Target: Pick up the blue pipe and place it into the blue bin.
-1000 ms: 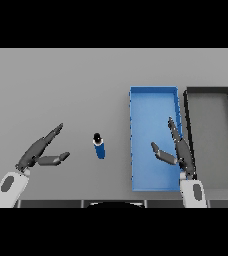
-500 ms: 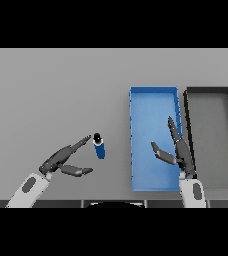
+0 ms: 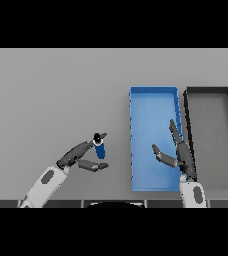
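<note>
The grey table point(image 3: 56, 90) filled the view from edge to edge. On its right side lay two long rectangular bins set side by side with a narrow gap between them: the dark grey bin point(image 3: 186, 102) at the far right, and the blue bin point(image 3: 153, 90) just to its left. Nothing lay on the visible floor of either bin.

The left arm came in from the lower left edge, white and grey, reaching up and to the right toward the middle of the table. The right arm rose from the lower edge near the blue bin's near right corner.

The right hand point(image 3: 178, 155) hovered over the right part of the blue bin, its fingers straight and spread, the thumb held out to the left, holding nothing.

The left hand point(image 3: 78, 156) was spread wide, fingers extended toward the blue pipe point(image 3: 100, 147) with their tips at its dark top, and the thumb reaching out below the pipe. Whether the fingertips touched it could not be told, and the hand had not closed round it.

The blue pipe stood on the table, left of the blue bin and apart from it.
</note>
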Controlling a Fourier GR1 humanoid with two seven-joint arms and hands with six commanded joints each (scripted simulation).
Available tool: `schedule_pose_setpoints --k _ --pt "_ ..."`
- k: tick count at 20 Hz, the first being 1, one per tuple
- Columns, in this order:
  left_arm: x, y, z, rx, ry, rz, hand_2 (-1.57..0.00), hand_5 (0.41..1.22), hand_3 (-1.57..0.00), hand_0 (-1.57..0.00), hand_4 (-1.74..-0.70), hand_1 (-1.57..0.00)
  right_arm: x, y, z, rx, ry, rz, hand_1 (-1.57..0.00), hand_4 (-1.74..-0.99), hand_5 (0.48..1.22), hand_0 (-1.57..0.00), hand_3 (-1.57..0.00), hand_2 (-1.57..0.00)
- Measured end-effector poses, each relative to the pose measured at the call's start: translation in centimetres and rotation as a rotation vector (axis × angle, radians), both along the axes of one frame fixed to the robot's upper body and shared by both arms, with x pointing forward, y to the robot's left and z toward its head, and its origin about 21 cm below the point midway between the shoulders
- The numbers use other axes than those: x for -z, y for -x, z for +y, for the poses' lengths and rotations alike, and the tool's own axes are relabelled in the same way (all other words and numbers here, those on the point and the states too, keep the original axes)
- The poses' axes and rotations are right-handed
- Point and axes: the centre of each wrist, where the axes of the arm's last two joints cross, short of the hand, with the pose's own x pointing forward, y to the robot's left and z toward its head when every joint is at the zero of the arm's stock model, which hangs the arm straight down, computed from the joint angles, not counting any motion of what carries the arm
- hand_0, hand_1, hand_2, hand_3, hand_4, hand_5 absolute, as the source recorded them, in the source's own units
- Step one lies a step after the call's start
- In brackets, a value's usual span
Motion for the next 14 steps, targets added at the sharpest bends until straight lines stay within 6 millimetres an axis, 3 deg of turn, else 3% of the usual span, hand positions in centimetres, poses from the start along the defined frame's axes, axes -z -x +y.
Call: schedule_pose_setpoints --k 4,6,8,10,14 --pt "0.9 -1.0 -1.7 0.022 0.062 -0.008 -0.02 0.507 -0.02 0.00 -1.11 0.00 -0.1 -0.2 -0.3 0.003 0.002 0.014 0.00 -1.267 0.600 0.00 0.00 0.00" --pt "0.9 -1.4 -3.0 0.016 0.124 -0.003 -0.29 0.607 -0.26 -0.02 -1.21 -0.16 0.3 -0.5 -0.1 0.008 0.001 0.027 0.00 -1.261 0.600 0.00 0.00 0.00" --pt "1.2 -1.2 -3.2 -0.009 0.187 0.030 -0.70 0.828 -0.72 -0.44 -1.35 -0.59 0.2 -0.5 -0.2 0.000 0.002 0.004 0.00 -1.259 0.602 0.00 0.00 0.00" --pt "1.4 -1.6 -3.8 -0.044 0.199 0.048 -1.01 0.969 -1.00 -0.85 -1.48 -0.94 0.0 -0.5 -0.3 0.002 0.002 0.000 0.00 -1.261 0.609 0.00 0.00 0.00" --pt "1.9 -0.7 -4.4 -0.037 0.249 -0.010 -1.34 1.118 -1.27 -1.28 -1.63 -1.31 0.0 -0.8 0.0 0.007 0.006 0.006 0.00 -1.258 0.615 0.00 0.00 0.00"
